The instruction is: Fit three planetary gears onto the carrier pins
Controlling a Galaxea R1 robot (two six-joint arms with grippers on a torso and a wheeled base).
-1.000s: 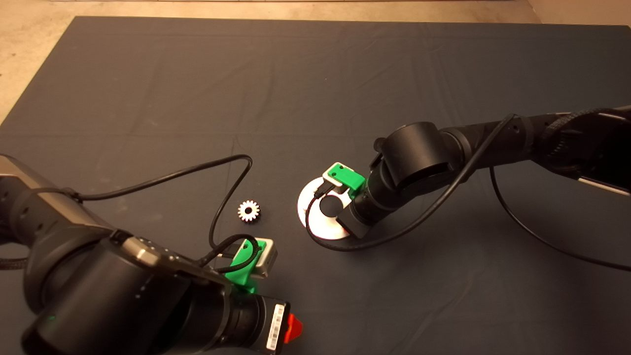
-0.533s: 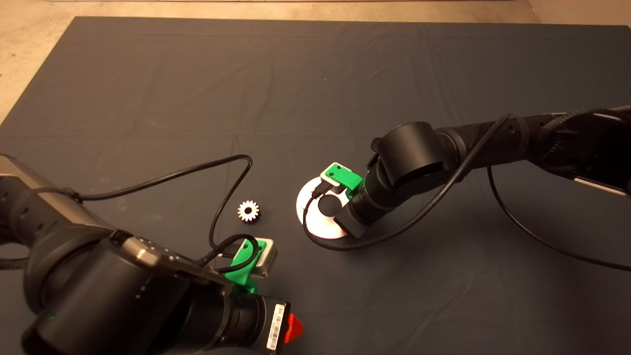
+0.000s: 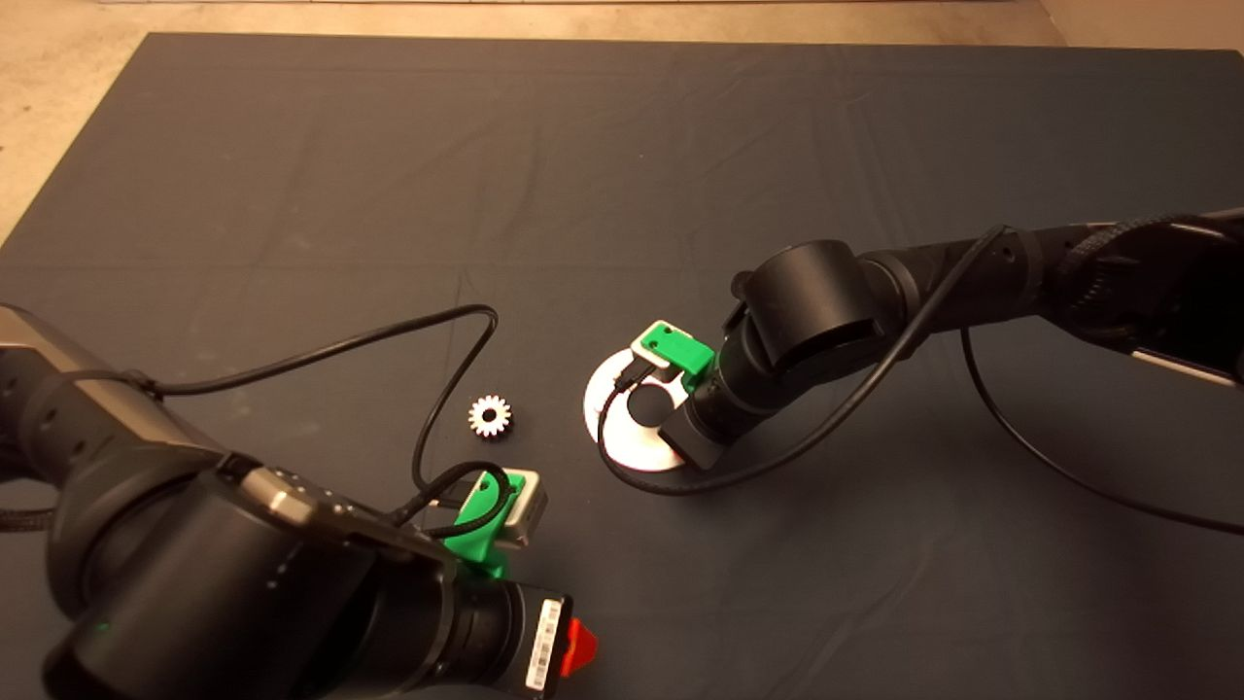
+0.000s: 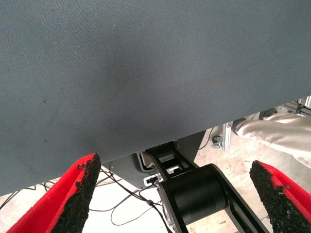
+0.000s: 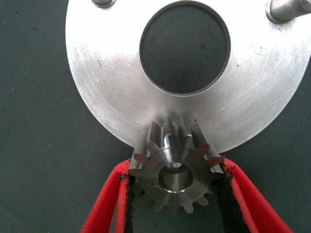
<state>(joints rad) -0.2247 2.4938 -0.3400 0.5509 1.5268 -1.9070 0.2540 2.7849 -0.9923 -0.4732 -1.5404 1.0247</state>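
The shiny round carrier disc (image 5: pixel 112 82) with its large centre hole lies on the mat (image 3: pixel 622 146), right of centre (image 3: pixel 604 430). Two carrier pins (image 5: pixel 285 10) (image 5: pixel 103 2) stand at its rim. One planetary gear (image 5: pixel 174 170) sits at the disc's near edge, and my right gripper (image 5: pixel 176 165) is shut on it, black pads (image 5: pixel 222 187) touching its teeth on both sides. In the head view the right arm (image 3: pixel 807 311) hides this gear. A second gear (image 3: pixel 490 416) lies flat on the mat left of the disc. My left gripper (image 4: pixel 175 164) waits open at the lower left (image 3: pixel 579 647), empty.
A black cable (image 3: pixel 428 389) loops over the mat beside the loose gear. Another cable (image 3: pixel 739 467) curves around the disc's near side. Beyond the mat's edge the left wrist view shows a black robot part (image 4: pixel 194 194) and a person's light-clad leg (image 4: pixel 282 136).
The right arm has shifted slightly to the left over the disc, then held still. The loose gear and the left arm have not moved.
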